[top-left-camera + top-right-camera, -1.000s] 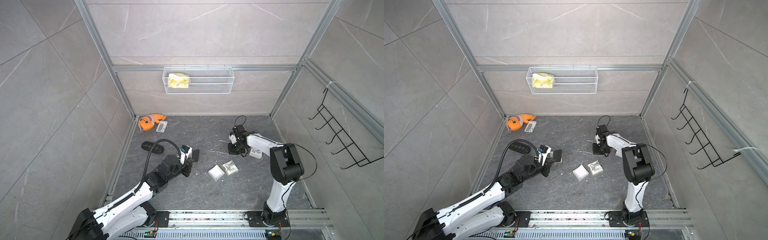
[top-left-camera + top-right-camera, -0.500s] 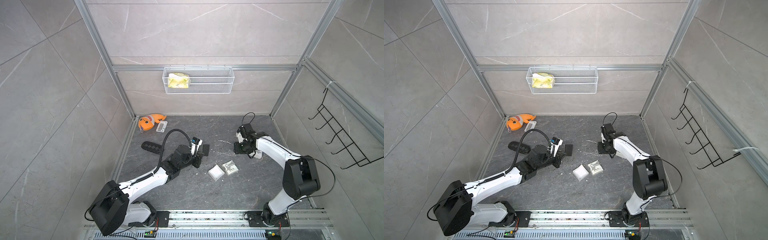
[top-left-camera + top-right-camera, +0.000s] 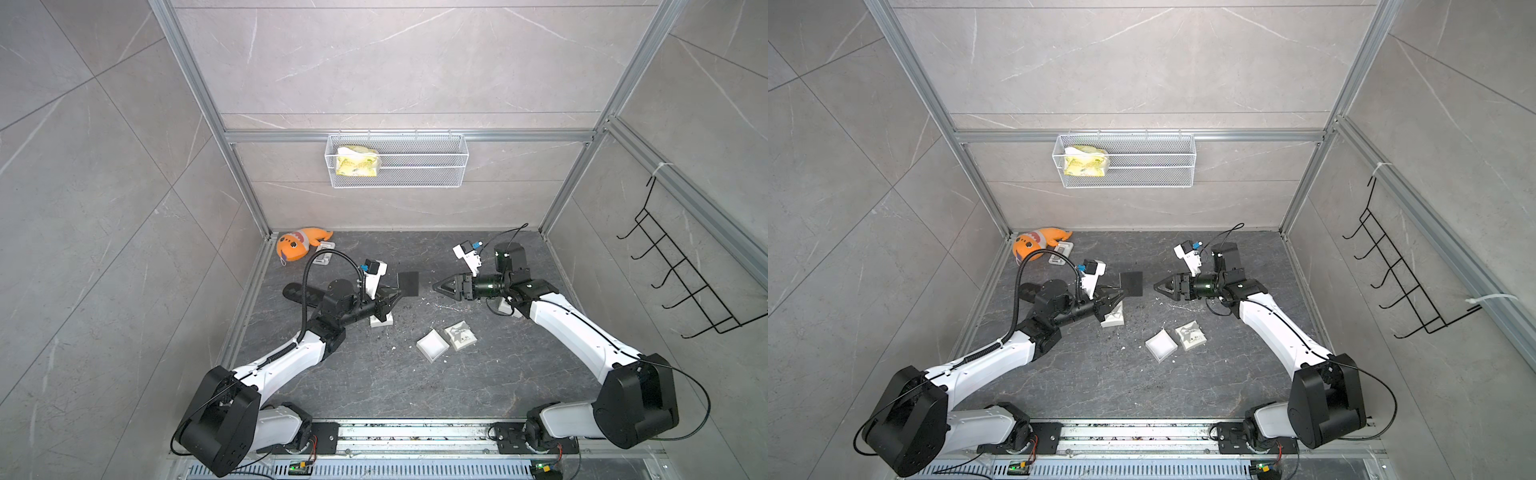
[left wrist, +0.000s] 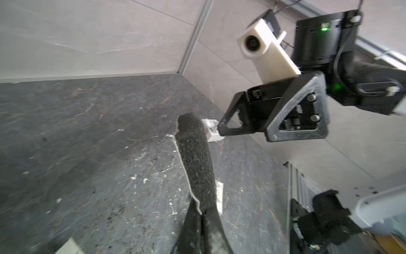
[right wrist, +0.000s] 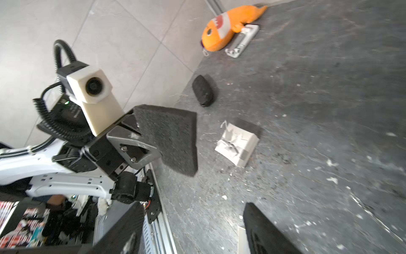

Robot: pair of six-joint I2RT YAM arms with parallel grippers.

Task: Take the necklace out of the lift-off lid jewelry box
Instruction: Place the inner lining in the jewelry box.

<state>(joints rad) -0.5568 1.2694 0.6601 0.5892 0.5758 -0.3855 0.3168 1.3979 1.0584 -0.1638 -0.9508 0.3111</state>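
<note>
Necklace: we cannot pick it out for sure. A thin pale line [image 4: 157, 136] lies on the worktop [image 3: 374, 382] between the arms, and we cannot tell if it is a chain or a scratch.
Jewelry box: open, in white pieces on the worktop. One box piece [image 3: 382, 322] sits right under the left tool. A shallow tray [image 3: 432, 345] and a marked square [image 3: 461, 334] with gray marks lie just beside each other mid-worktop; we cannot tell if they touch.
Left tool [image 3: 395, 296]: clamped tight on one edge of a black foam pad [image 3: 408, 283] and holding it up off the worktop.
Right tool [image 3: 436, 286]: jaws spread apart with nothing between them. It is about level with the foam pad and points at it, near but apart.
Left wrist view: we see the foam pad edge-on, with the right tool's two fingers [image 4: 228, 128] beyond it.
Right wrist view: we see the pad's broad face, with the box piece on the worktop beyond it.
Back left corner: an orange fish toy [image 3: 299, 248] lies against a small white item [image 3: 324, 258]. A black oblong case [image 3: 301, 293] lies nearer the left arm.
Back wall: a wire basket [image 3: 419, 174] holds a yellow packet [image 3: 356, 162] at its left end.
Right wall: black hook rack [image 3: 681, 282].
</note>
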